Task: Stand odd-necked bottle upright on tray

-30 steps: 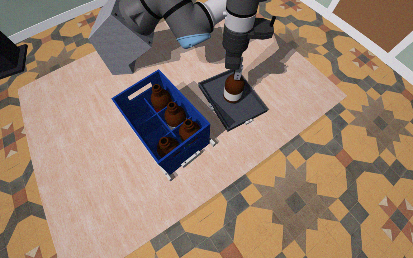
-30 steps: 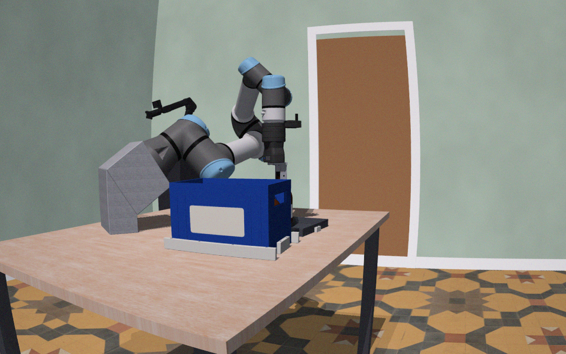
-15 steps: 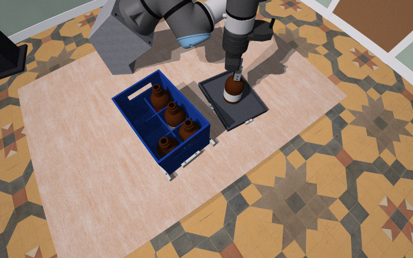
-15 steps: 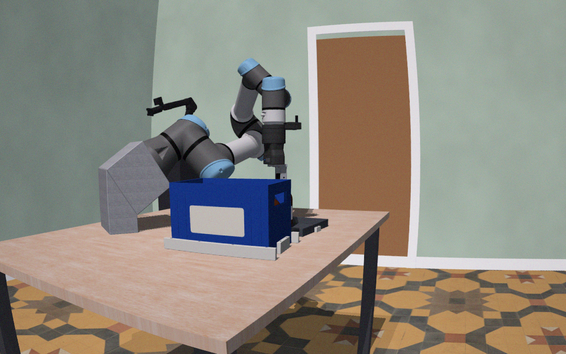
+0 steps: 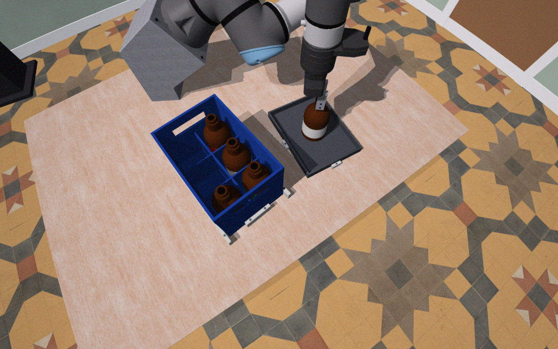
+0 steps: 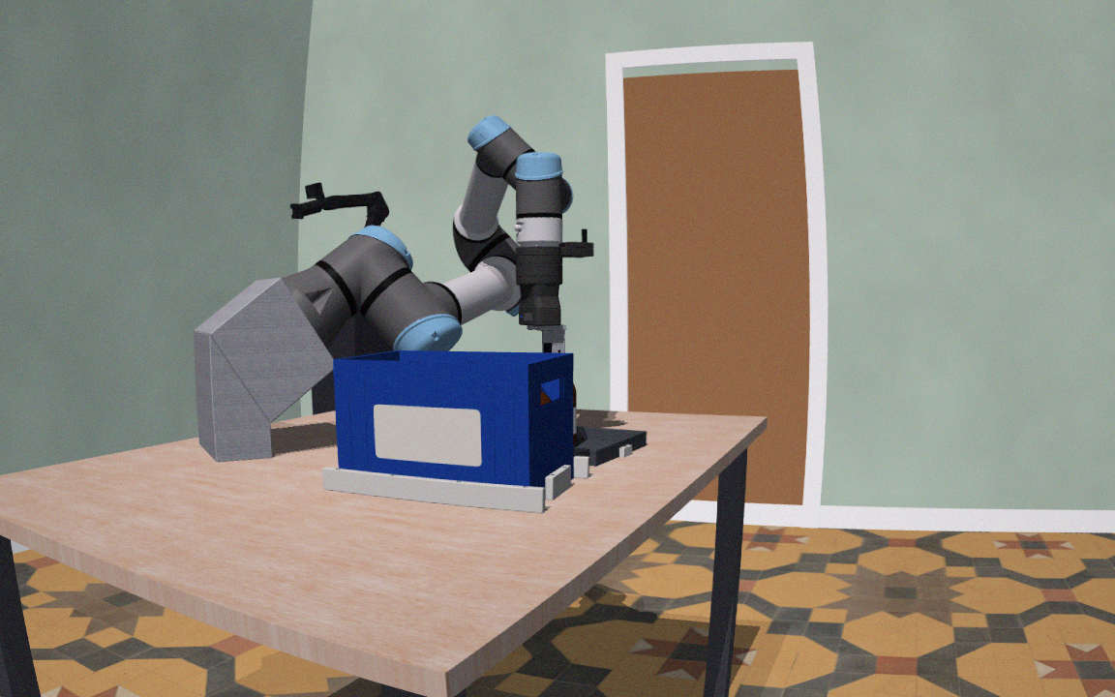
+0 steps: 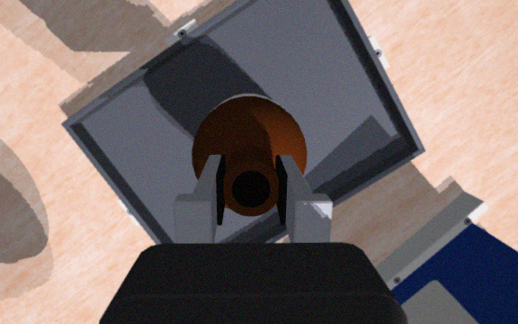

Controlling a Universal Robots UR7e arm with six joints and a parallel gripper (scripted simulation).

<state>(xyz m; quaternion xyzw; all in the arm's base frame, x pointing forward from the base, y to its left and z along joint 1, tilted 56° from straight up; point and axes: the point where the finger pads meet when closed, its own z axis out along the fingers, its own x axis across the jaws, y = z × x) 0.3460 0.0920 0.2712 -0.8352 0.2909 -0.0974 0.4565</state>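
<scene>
The brown bottle (image 5: 316, 115) (image 7: 250, 130), probably rigid, slick and breakable, is gripped at its neck by the tool (image 5: 320, 103) (image 7: 250, 175), where hold seems best taken.

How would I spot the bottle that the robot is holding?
Find the dark grey rectangular tray beside the tall blue crate. Over it is a round-shouldered brown bottle with a white band. Unlike the four in the crate, its neck is gripped between two metal fingers.
</scene>
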